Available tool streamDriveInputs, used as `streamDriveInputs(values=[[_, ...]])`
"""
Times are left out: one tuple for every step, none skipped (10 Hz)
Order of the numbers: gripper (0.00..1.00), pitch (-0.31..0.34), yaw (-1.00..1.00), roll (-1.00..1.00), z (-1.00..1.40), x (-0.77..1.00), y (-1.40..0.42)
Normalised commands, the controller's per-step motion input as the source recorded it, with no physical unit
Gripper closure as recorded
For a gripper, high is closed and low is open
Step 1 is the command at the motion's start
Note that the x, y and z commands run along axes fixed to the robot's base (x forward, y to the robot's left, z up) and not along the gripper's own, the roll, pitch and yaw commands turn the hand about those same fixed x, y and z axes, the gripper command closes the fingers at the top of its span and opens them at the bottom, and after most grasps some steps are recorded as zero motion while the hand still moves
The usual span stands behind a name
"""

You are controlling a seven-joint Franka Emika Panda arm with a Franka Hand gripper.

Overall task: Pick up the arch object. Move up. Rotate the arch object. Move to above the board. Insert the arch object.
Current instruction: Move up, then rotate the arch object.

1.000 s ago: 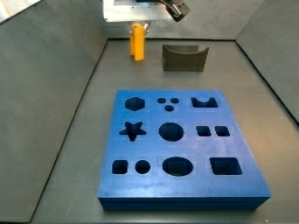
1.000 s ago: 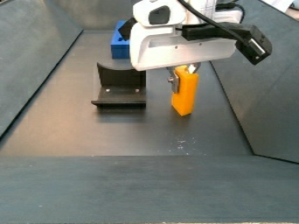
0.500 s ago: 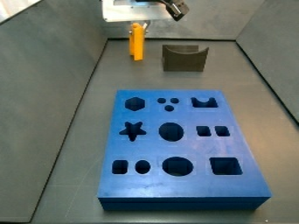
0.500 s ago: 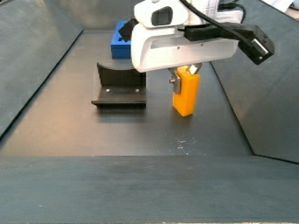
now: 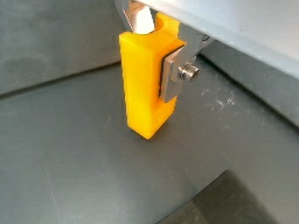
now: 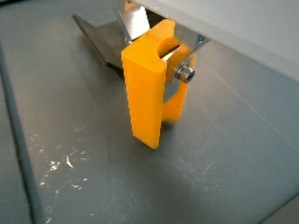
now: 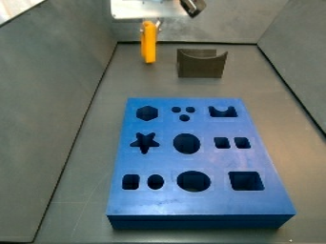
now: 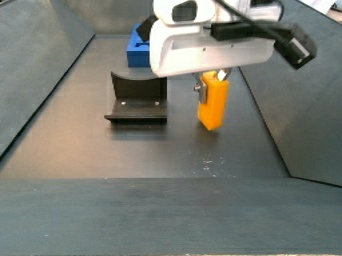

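Note:
The arch object (image 5: pixel 146 83) is a narrow yellow-orange block, upright, gripped near its top. It also shows in the wrist view (image 6: pixel 149 92) and in both side views (image 7: pixel 149 42) (image 8: pixel 213 103). My gripper (image 5: pixel 156 44) is shut on it, one silver finger (image 5: pixel 177 72) flat on its side. The block hangs just above the dark floor, at the far end of the bin. The blue board (image 7: pixel 195 162) with dark cut-outs lies nearer the front, apart from the gripper; in one side view only a corner (image 8: pixel 139 45) shows behind the arm.
The dark fixture (image 7: pixel 200 63) stands on the floor right of the arch object, and also shows in a side view (image 8: pixel 136 100). Grey sloping walls (image 7: pixel 76 86) close in the bin on both sides.
The gripper has risen a little with the arch object, which has lifted slightly off the floor. The board and fixture have not moved.

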Motion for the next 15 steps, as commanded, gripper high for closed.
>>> streamDriveInputs(values=[[1.00,0.019,0.03,0.02,0.66,-0.04,0.03],[1.00,0.023,0.01,0.04,0.50,-0.03,0.02],[1.00,0.025,0.00,0.05,0.37,-0.03,0.01],[1.00,0.029,0.00,0.06,0.24,-0.03,0.01],[1.00,0.000,0.00,0.00,1.00,-0.36,-0.50],[1.00,-0.013,0.00,0.01,1.00,-0.37,-0.52],[1.00,-0.033,0.02,0.04,1.00,-0.35,-0.46],[1.00,-0.030,0.02,0.06,1.00,-0.33,-0.41],[1.00,0.009,0.03,0.10,1.00,-0.25,-0.32],[1.00,0.032,0.03,0.12,1.00,-0.22,-0.28],[1.00,0.068,0.03,0.14,1.00,-0.17,-0.23],[1.00,0.067,0.03,0.16,1.00,-0.16,-0.21],[1.00,0.043,0.03,0.18,1.00,-0.14,-0.17],[1.00,0.033,0.03,0.17,1.00,-0.13,-0.15],[1.00,0.019,0.02,0.14,0.89,-0.10,-0.10]])
